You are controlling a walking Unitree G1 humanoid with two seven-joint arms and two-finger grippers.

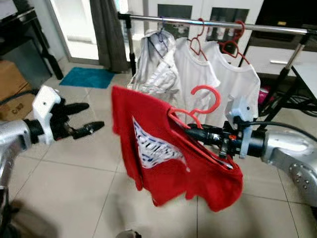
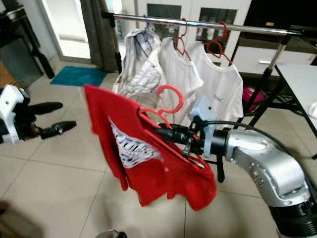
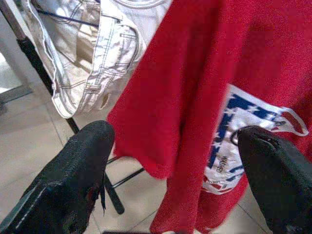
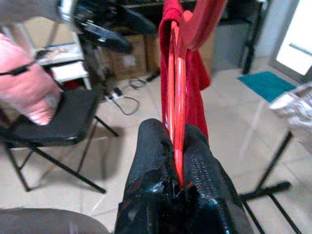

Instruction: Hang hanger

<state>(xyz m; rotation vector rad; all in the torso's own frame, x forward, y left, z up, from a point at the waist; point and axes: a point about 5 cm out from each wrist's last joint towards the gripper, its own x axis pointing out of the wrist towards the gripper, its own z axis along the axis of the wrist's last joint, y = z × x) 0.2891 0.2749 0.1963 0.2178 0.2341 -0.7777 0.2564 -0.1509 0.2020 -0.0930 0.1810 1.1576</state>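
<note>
Your right wrist view shows the 2 black fingers clamped on the red hanger point(image 4: 174, 117), which the head views blur. The right gripper point(image 1: 194, 132) holds it and its red shirt point(image 1: 163, 158) below the rail point(image 1: 213, 23). Your left gripper point(image 1: 84, 119) gapes wide, beside the shirt.

The red shirt point(image 1: 168, 153) covers most of the hanger point(image 1: 195, 111); its hook and 1 shoulder show. The rail point(image 1: 218, 23) ends at the right post. The shirt's print point(image 3: 243, 141) is too blurred to read.
</note>
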